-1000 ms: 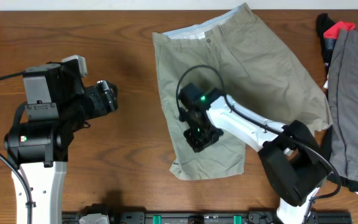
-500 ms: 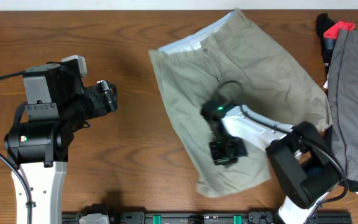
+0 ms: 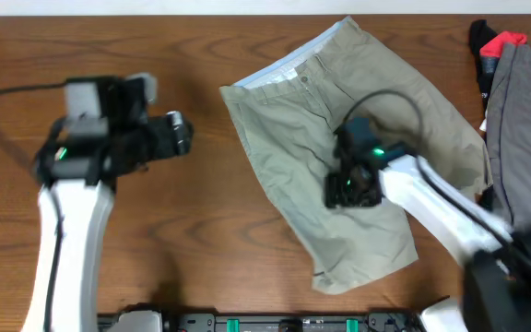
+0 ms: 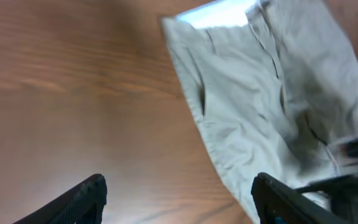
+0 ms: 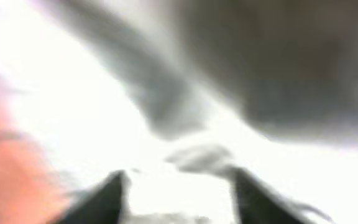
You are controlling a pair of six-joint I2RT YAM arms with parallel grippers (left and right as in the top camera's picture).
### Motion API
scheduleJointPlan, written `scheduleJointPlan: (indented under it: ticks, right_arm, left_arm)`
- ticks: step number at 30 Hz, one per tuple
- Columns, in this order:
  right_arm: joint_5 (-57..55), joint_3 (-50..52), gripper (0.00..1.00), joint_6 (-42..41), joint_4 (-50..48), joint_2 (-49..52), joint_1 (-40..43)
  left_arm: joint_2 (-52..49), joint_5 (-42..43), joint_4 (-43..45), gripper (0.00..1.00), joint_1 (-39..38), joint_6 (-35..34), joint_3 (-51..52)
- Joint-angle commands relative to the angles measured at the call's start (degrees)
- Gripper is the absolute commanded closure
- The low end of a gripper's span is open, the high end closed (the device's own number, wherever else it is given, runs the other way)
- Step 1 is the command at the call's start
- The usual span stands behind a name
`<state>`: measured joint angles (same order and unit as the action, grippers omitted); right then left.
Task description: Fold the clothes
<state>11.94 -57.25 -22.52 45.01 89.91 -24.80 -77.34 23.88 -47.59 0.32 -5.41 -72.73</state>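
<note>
Brown wooden table (image 3: 201, 240) fills the overhead view, with the khaki shorts (image 3: 293, 138) lying right of centre, waistband (image 3: 275, 74) toward the top edge and one leg trailing to the lower right. A grey garment (image 3: 524, 138) and a black and red cloth (image 3: 496, 46) sit at the far right.

The step in hand looks like positioning and flattening the shorts before any fold. The right gripper (image 3: 353, 189) moves just above the cloth near the crotch. Its wrist view is smeared, so whether it pinches fabric cannot be told. The left gripper (image 3: 175, 136) hangs over bare wood left of the shorts, fingers spread wide and empty.

Next, the shorts probably need to lie flat and still, with the left gripper brought to the waistband edge.

Compared with a second ago, the shorts have been dragged and turned toward the lower right, the right gripper travelling with them. The left arm has swung slightly toward the garment.
</note>
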Motion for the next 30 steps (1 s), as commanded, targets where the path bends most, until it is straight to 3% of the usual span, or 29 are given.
scheduleJointPlan:
  ticks: [1, 5, 10, 17, 26, 30]
  right_arm:
    - [4.8, -0.9, 0.21, 1.7, -2.1, -10.2, 0.3]
    - [3.5, -0.9, 0.21, 0.7, -1.4, -16.8, 0.7]
    - [3.5, -0.9, 0.27, 0.2, 1.0, -18.6, 0.7]
    - [3.5, -0.9, 0.31, -1.1, 2.2, -18.6, 0.7]
    - [3.3, -0.9, 0.34, -2.8, 1.8, -18.6, 0.9]
    - [3.3, -0.9, 0.35, -2.8, 1.9, -18.6, 0.9]
  left_arm:
    - [-8.4, 4.2, 4.5, 0.23, -2.9, 3.0, -0.7]
    - [-18.4, 4.2, 14.3, 0.23, -6.3, 3.1, -0.7]
    - [-29.0, 4.0, 27.3, 0.23, -8.2, 2.5, -0.7]
    - [-37.8, 4.0, 36.7, 0.25, -8.7, 0.6, -0.7]
    - [-42.4, 2.4, 40.5, 0.53, -11.1, 0.6, -0.7]
    - [-42.5, -0.6, 40.1, 0.71, -11.5, 0.6, -0.7]
